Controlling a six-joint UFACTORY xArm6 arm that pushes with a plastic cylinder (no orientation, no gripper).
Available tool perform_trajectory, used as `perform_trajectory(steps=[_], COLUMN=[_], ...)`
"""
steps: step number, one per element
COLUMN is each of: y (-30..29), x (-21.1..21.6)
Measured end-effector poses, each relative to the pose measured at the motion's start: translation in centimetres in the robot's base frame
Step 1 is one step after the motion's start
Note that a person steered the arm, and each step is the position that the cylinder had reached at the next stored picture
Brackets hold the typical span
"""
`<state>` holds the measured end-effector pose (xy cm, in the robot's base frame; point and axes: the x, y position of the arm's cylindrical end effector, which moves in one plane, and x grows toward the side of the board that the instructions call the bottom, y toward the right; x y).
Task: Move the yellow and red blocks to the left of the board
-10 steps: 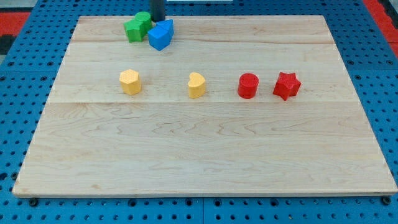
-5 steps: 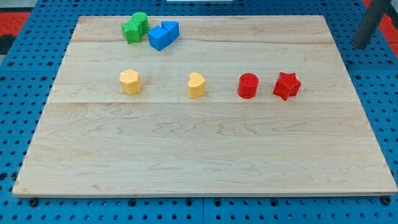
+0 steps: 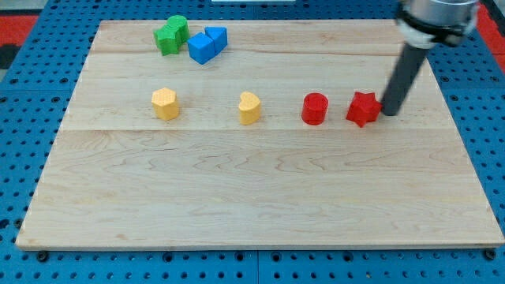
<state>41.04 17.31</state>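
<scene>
Four blocks stand in a row across the middle of the wooden board (image 3: 260, 189). From the view's left: a yellow hexagonal block (image 3: 165, 103), a yellow heart-shaped block (image 3: 249, 108), a red cylinder (image 3: 315, 108) and a red star block (image 3: 364, 109). My tip (image 3: 389, 113) is just to the right of the red star, very close to it or touching it. The dark rod slants up toward the view's top right.
Two green blocks (image 3: 171, 34) and two blue blocks (image 3: 207, 43) are clustered at the board's top left. A blue pegboard (image 3: 24, 118) surrounds the board.
My rod has moved from the top of the board by the blue blocks, out past the right edge, and now down to the right side of the red star. The blocks in the row have not moved.
</scene>
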Motion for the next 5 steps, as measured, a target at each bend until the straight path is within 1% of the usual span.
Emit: perform_trajectory(steps=[2,4,5], y=[-13.6,-23.5,-27.2], x=[0.0,-0.1,-0.2])
